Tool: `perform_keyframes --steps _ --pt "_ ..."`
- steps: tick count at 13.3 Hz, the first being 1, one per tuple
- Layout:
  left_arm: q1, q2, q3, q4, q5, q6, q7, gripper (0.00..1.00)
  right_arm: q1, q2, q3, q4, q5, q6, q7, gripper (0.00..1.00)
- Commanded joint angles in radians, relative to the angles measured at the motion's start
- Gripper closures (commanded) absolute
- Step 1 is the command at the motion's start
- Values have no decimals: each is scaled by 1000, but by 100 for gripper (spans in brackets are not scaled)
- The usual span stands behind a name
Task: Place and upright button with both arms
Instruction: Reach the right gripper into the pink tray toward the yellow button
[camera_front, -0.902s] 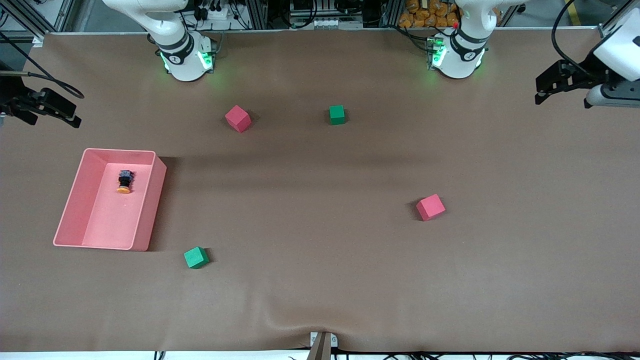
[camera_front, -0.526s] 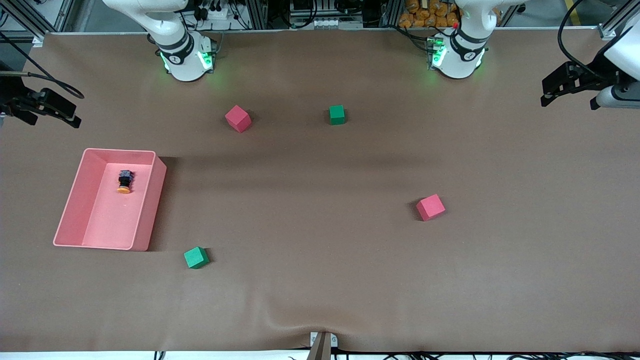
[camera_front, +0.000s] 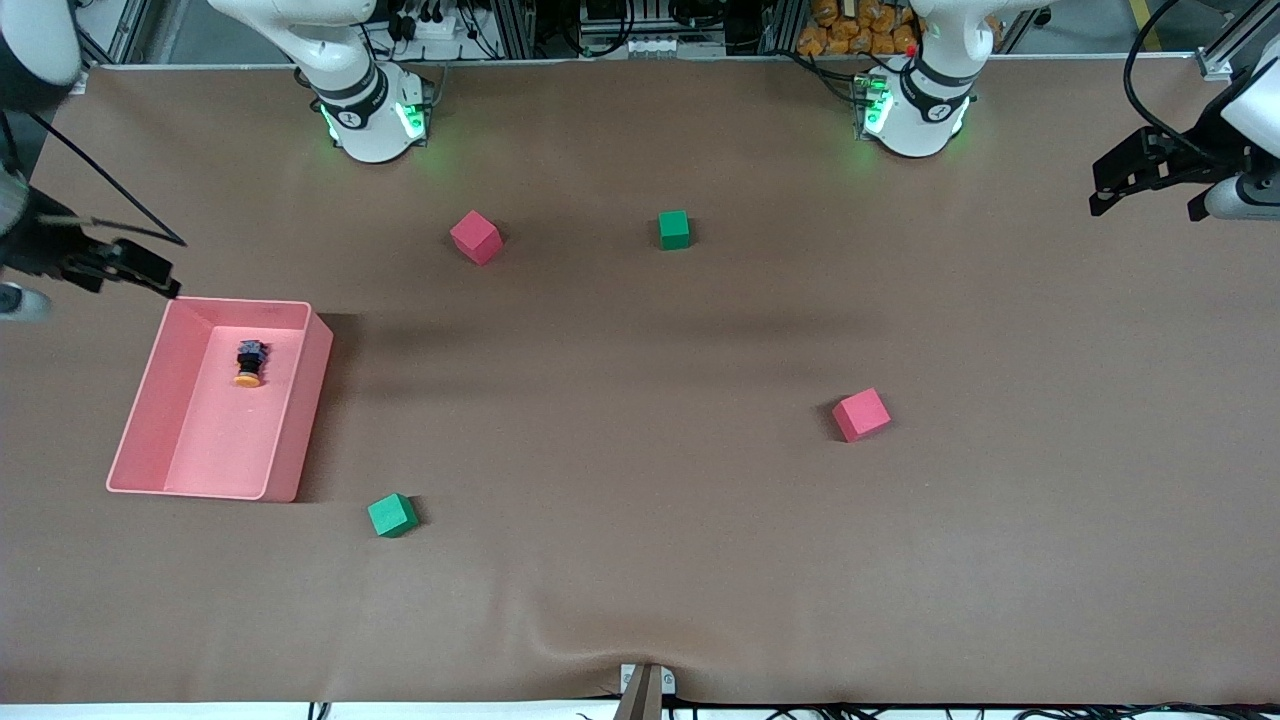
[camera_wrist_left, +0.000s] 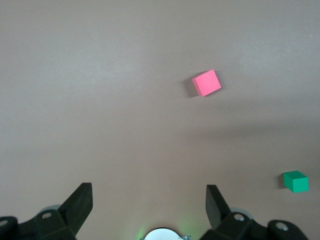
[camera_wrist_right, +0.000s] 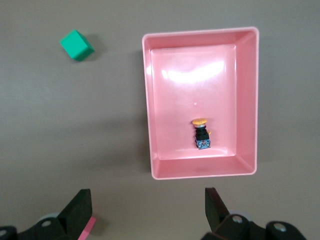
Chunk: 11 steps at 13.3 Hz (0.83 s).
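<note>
Our right hand (camera_wrist_right: 145, 212), fingers spread and empty, hovers at the surface's right-arm edge beside the bin's (camera_front: 135, 400) corner. The button (camera_front: 248, 363) lies on its side in the bin, cap toward the camera edge. Our left hand (camera_wrist_left: 149, 210), also spread, waits well away.

We see the button (camera_front: 248, 363) lying on its side in the pink tray (camera_front: 150, 392), orange cap toward six o'clock; both grippers hang at table ends.
</note>
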Motion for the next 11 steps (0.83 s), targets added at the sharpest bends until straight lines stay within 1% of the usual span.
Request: perform_keyframes --steps 1,3,6,7,10,11 --pt "3 14 -9 22 8 -8 -4 0 -16 27 13 -157 -21 153 -18 0" --pt "3 13 -14 19 8 -8 -4 0 -45 87 13 -214 -21 259 -23 0" --pt "5 16 -14 19 3 -6 -9 0 -132 214 14 -220 -21 378 -147 0" --pt "5 16 -14 20 3 -5 -13 0 -153 243 14 -234 -21 428 -175 0" --pt "5 14 -14 22 3 -6 -13 0 -203 308 14 -356 -21 676 -250 0" --pt "6 11 -14 22 3 -6 -13 0 -214 320 14 -376 -21 717 -280 0"
